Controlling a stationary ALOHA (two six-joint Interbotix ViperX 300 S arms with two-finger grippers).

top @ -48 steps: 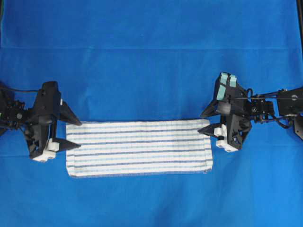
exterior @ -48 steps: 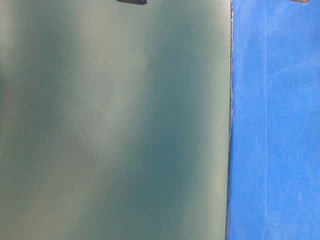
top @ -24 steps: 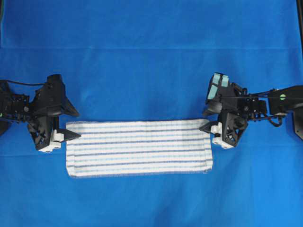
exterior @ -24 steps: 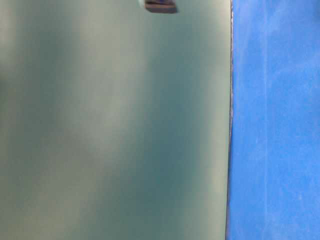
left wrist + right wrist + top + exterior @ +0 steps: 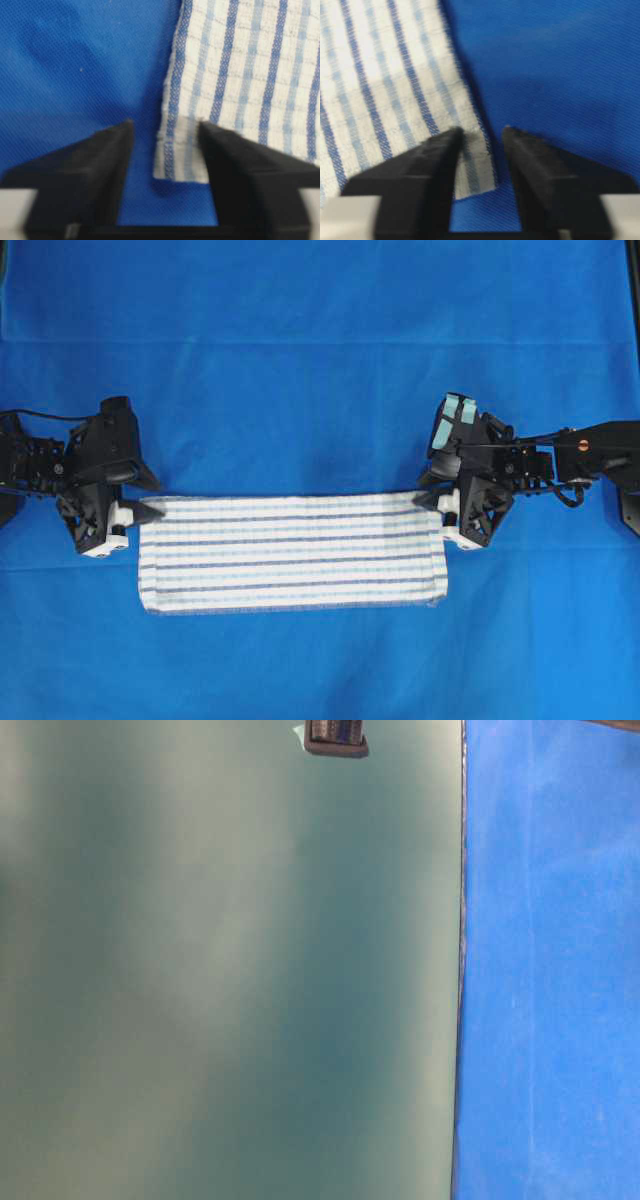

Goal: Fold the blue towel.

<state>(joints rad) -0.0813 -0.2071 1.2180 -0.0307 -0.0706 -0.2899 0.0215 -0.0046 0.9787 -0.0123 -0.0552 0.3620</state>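
Observation:
The blue towel (image 5: 290, 552) is a white cloth with dark-blue and pale-blue stripes. It lies flat as a long, layered band on the blue table covering (image 5: 320, 380). My left gripper (image 5: 152, 498) is open at the towel's far left corner. In the left wrist view the towel (image 5: 250, 75) has that corner between the spread jaws of the left gripper (image 5: 165, 130). My right gripper (image 5: 422, 495) is open at the far right corner. In the right wrist view the towel (image 5: 385, 85) has that corner between the jaws of the right gripper (image 5: 482, 135). Neither gripper pinches the cloth.
The table-level view is mostly a blurred grey-green surface (image 5: 220, 970), with a strip of blue covering (image 5: 550, 970) at its right and a dark object (image 5: 335, 735) at the top edge. Blue covering surrounds the towel on all sides.
Both grippers have moved from the towel's short ends toward its far edge and now straddle the far corners. The towel has not moved. The dark object in the table-level view has come further into frame.

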